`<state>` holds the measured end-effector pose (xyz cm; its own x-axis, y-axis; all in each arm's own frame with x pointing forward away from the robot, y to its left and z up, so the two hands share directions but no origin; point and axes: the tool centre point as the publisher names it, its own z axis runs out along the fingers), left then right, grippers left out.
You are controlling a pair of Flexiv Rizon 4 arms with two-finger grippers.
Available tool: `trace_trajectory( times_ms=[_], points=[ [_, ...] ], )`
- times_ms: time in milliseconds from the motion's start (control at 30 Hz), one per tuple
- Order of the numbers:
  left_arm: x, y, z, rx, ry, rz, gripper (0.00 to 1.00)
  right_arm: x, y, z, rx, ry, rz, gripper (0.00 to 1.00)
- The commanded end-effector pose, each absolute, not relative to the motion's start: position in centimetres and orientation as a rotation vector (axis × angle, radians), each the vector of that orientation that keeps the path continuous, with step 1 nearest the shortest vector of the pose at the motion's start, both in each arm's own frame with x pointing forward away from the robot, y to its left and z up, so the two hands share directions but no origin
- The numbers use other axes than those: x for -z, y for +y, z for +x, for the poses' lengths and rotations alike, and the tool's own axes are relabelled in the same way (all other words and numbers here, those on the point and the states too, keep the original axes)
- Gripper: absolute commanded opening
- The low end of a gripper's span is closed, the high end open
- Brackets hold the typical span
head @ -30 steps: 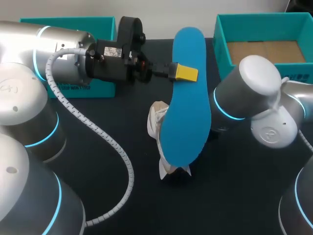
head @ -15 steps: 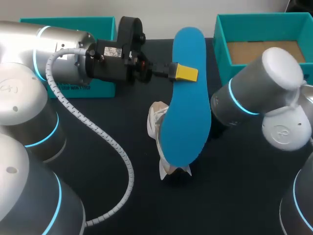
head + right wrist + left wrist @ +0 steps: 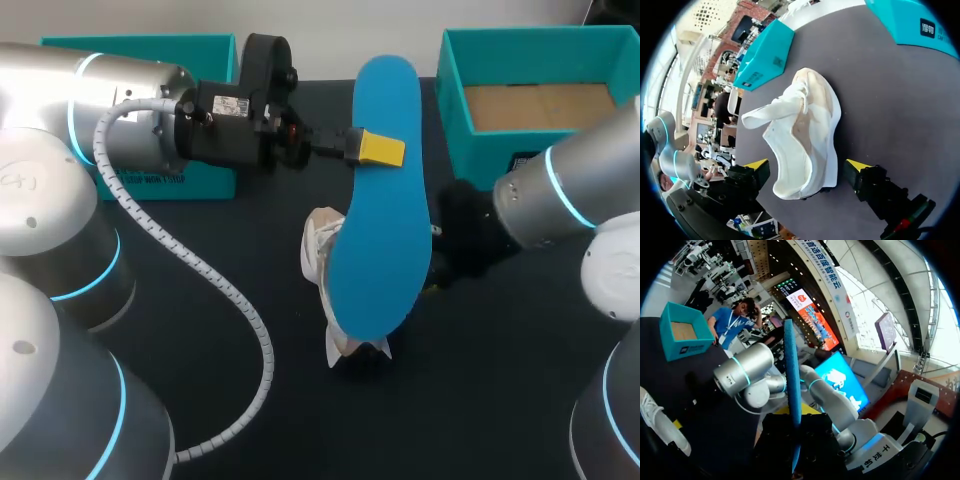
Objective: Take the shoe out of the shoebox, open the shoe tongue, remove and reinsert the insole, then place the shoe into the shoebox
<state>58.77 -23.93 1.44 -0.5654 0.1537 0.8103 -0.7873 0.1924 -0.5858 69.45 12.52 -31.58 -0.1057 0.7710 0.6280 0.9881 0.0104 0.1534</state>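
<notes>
Left claw: the left claw [image 3: 376,149] is closed on the insole [image 3: 380,230], pinching it near one end and holding it up off the desk [image 3: 500,390].
Insole: blue, hanging lengthways over the shoe; in the left wrist view it stands edge-on out of the fingers.
Shoe: the white shoe [image 3: 805,130] lies on the desk, partly under the insole, with a loose flap, probably the tongue [image 3: 771,114], spread to one side.
Right claw: the right claw [image 3: 807,166] is spread wide, with the end of the shoe between its yellow tips; neither tip clearly presses on it.
Shoebox: the teal shoebox [image 3: 455,95] stands on the far right of the desk, with no shoe in it.
Step in hand: the insole is out; putting it back in looks next.
Risk, shoe: it is not clamped, so a push from the insole may slide or roll it.
Risk, insole: held near one end only, it may bend, swing, or catch on the flap or the opening rim and fold.
Risk, grip: any snag could tug it out of the pinch.
</notes>
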Motion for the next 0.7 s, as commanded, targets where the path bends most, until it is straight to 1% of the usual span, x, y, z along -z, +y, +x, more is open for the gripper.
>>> trace_trajectory(
  times_ms=[33, 133, 233, 267, 700],
  points=[
    [-1.3, -24.0, 58.6, -1.490, -1.671, 0.609, 0.00, 31.7, 12.4, 69.2, 0.827, -1.919, -1.796, 1.00],
    [-1.3, -24.0, 58.6, -1.490, -1.671, 0.609, 0.00, 31.7, 12.4, 69.2, 0.827, -1.919, -1.796, 1.00],
    [-1.3, -24.0, 58.6, -1.490, -1.671, 0.609, 0.00, 31.3, 11.8, 69.2, 0.952, -1.801, -1.735, 1.00],
    [-1.3, -24.0, 58.6, -1.490, -1.671, 0.609, 0.00, 31.1, 11.7, 69.1, 0.937, -1.787, -1.729, 1.00],
    [-1.3, -24.0, 58.6, -1.490, -1.671, 0.609, 0.00, 24.9, 10.1, 68.7, 1.114, -1.617, -1.630, 1.00]
  ],
)
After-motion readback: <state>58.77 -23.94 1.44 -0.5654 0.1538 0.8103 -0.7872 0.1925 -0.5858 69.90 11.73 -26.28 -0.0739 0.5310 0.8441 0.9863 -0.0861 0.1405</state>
